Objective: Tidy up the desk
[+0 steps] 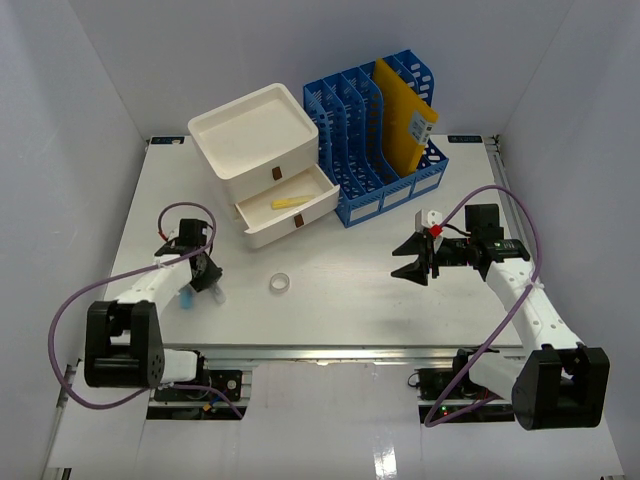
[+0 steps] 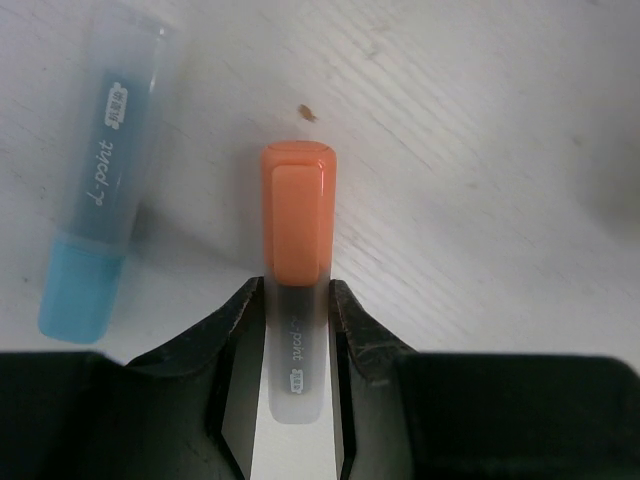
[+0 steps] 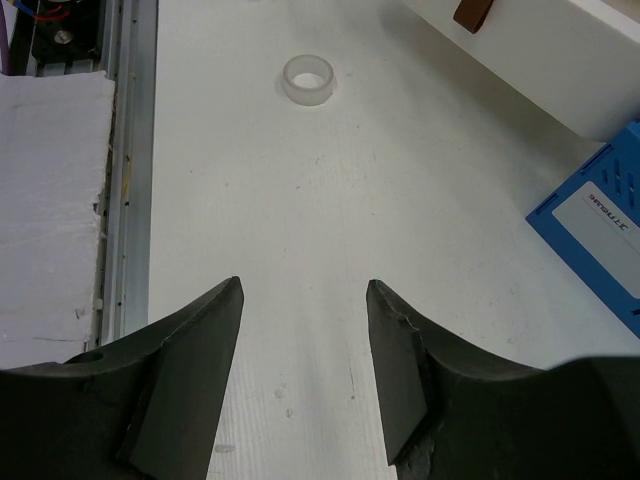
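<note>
Notably, fingers of the left gripper flank the orange-capped translucent plastic marker, contact unclear; we fear tail-end pivoting; right gripper spread.

Drawer box: open drawer juts forward, narrowing room there. Blue file rack just beside box's right side. Tape ring alone in front of box, bare desk around it. Front-left of box: blue-capped tube near orange-capped marker, narrow gap.
</note>
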Available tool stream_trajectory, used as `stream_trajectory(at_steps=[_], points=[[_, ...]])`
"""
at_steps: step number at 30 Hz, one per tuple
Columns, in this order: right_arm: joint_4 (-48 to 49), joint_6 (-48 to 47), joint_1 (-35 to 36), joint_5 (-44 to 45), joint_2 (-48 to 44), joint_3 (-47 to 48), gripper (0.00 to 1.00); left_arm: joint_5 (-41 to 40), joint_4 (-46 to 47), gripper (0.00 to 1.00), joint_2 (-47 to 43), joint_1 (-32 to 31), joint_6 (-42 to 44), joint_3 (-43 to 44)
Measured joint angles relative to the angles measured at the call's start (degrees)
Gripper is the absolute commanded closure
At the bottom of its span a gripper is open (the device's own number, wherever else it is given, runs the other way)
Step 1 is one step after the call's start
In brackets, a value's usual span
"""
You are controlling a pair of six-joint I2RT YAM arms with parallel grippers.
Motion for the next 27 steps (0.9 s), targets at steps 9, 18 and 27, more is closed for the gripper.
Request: stream_trajectory(at_steps=[9, 18, 27], points=[[-0.2, -0.2, -0.2, -0.3, 0.3, 0.0, 0.41, 9.2, -0.5, 1.0, -19.0, -2.7, 7.7, 4.3], [-0.2, -0.3, -0.5, -0.3, 1.0, 0.0, 0.41, 13.8, 2.2, 0.99, -11.9, -17.6, 15.5, 20.1], [-0.5, -0.3, -0.8, -0.3, 1.7, 0.0, 0.41, 9.8, 3.0, 0.97, 7.3, -26.2, 30.2, 32.8]])
